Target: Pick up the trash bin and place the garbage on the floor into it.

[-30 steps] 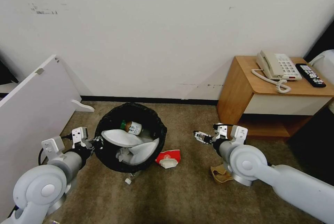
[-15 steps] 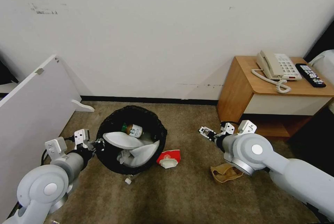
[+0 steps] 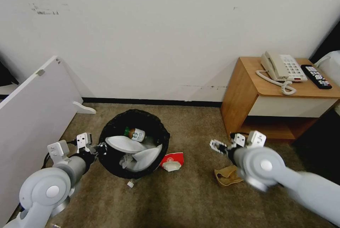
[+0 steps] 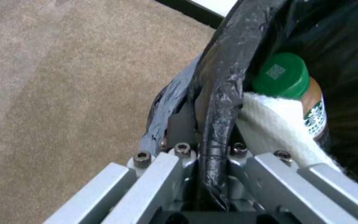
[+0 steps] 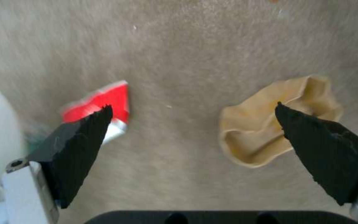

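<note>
On carpet (image 3: 191, 192): one red wrapper (image 3: 171, 161), one brown bag (image 3: 226, 176); right claw (image 5: 191, 124) wide, empty.

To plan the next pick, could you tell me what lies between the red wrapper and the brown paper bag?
Bare carpet between red wrapper and paper bag, per right wrist view.

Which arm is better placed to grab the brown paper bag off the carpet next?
Right, probably. The right gripper hangs open above the carpet near the brown paper bag, while the left gripper is shut on the trash bin rim.
</note>
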